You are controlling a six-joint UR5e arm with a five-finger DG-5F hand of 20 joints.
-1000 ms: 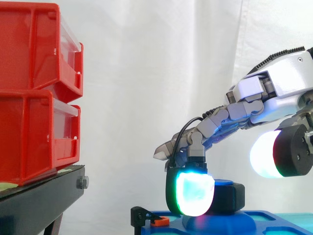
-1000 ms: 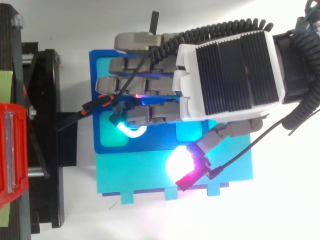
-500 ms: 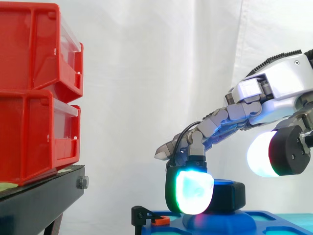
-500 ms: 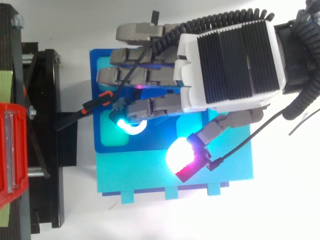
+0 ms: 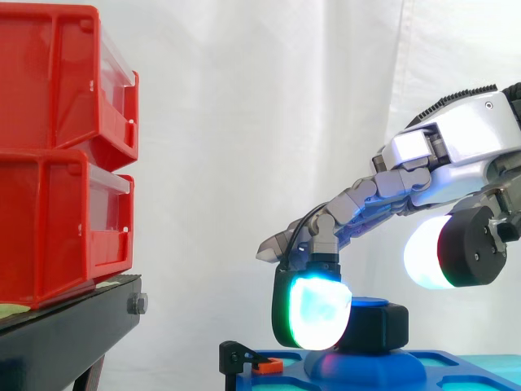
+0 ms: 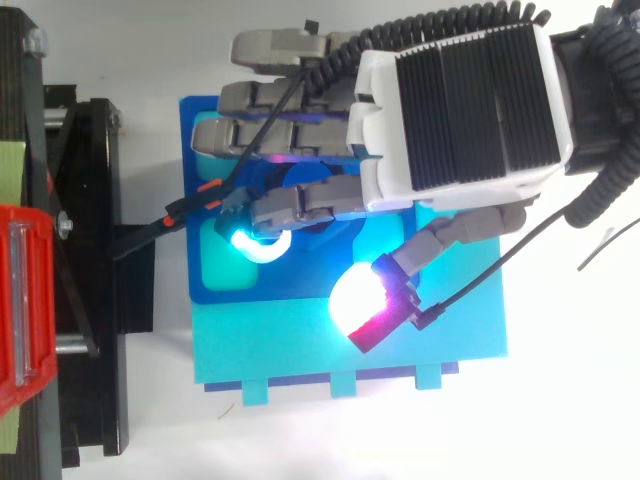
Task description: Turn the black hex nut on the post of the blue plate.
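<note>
While reaching over the blue plate (image 6: 310, 285), holds the hand (image 6: 460, 110) loosely spread, gripping nothing; places one bent fingertip (image 5: 313, 314) just beside the black hex nut (image 5: 378, 327), contact unclear.

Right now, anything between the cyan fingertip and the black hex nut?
Nothing: the side view shows the fingertip pad overlapping the left edge of the black hex nut, with no gap.

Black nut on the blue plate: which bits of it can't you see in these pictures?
- Top view: the hand and its fingers lie over the black hex nut, so its outline cannot be made out.
- Side view: a glowing fingertip pad hides the nut's left side; whether it touches cannot be told.
- Side view: the bottom edge cuts off the blue plate.
</note>
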